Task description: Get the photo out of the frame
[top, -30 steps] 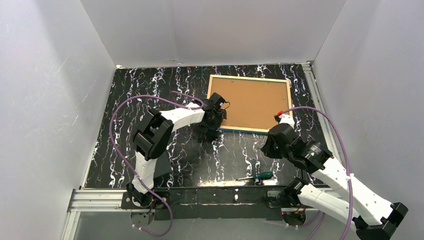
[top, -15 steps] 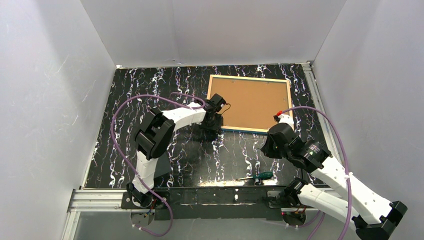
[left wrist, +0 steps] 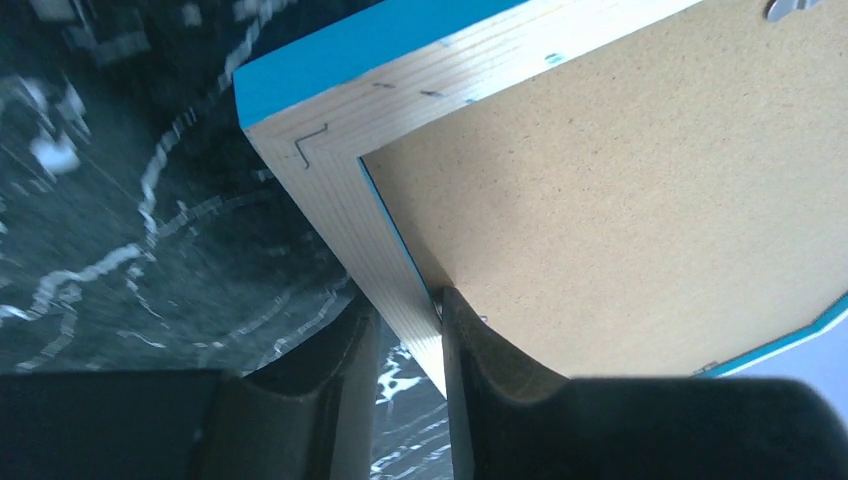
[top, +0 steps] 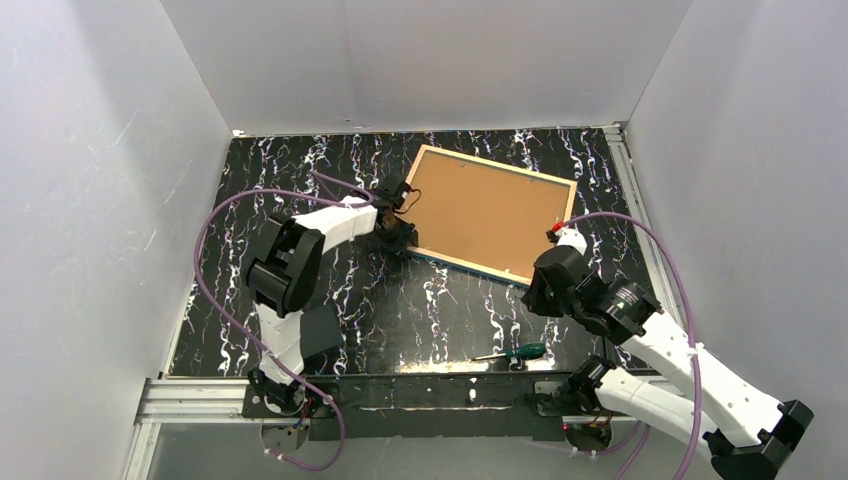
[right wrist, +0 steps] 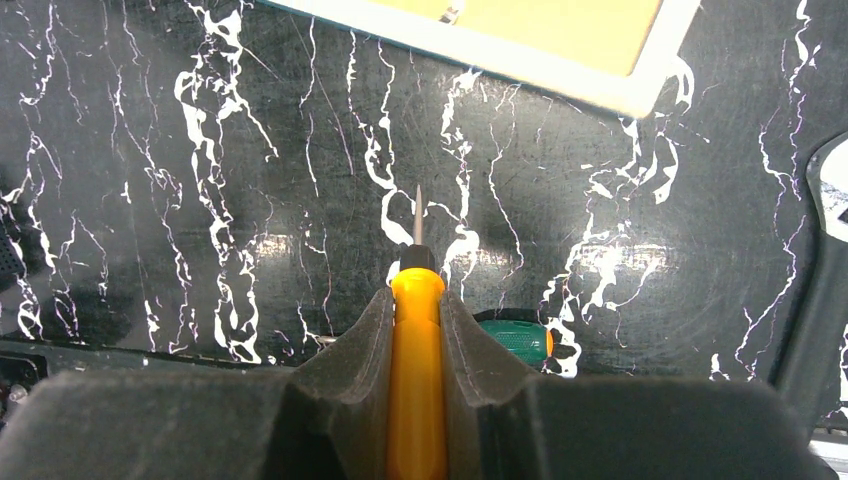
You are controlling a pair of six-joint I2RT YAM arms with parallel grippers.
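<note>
Swung askew, frame (top: 500, 164) sits clamped at its left rail in left tool (left wrist: 405, 320); right tool (right wrist: 415, 300), gripping yellow screwdriver (right wrist: 416, 335), waits near its right corner.

The left arm (top: 335, 224) and right arm (top: 690, 362), based on a black plate (top: 430, 392) at the near edge of the desk (top: 400, 310), wear white shells between bulky black joints, each trailing a looping purple cable (top: 198, 270), and the right hand (right wrist: 416, 296) has angular, tapering matte-black fingers (right wrist: 340, 370).
</note>
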